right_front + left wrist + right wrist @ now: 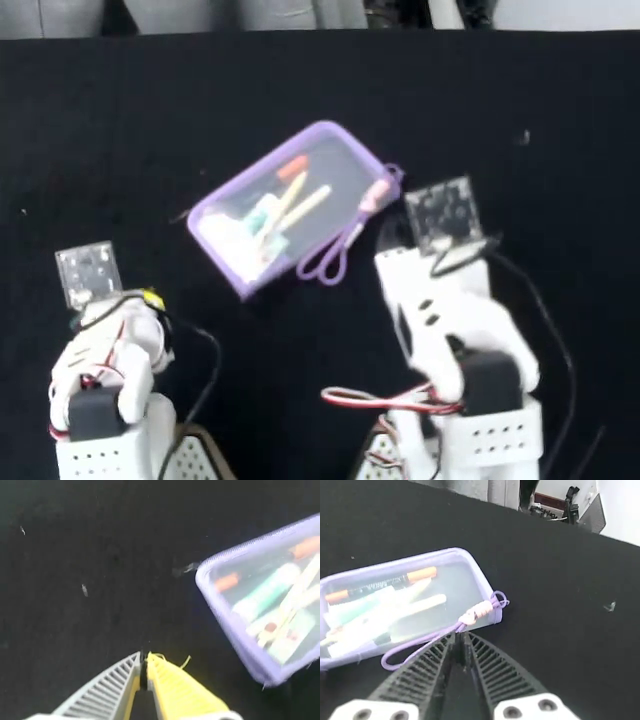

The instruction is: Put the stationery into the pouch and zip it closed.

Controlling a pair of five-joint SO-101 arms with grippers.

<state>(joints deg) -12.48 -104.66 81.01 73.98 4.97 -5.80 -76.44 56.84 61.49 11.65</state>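
Pouch (pixel 290 205) lies flat on the black table (pixel 120 110) ahead of both arms, with the stationery (pixel 282 200) already inside behind its clear face. Left gripper (pixel 144 662) is pressed closed and empty, near one corner. Right gripper (pixel 458 642) is closed too, tips just over the purple strap (pixel 410 647), nothing evidently held. I judge this the zip-closing step. I cannot confirm the zip is fully home; next I should check that.

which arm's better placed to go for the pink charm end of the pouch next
Right, likely. The right gripper, shut, sits just short of the purple strap and pink charm at the pouch's corner. The left gripper, also shut, is over bare black table beside the pouch's other end.
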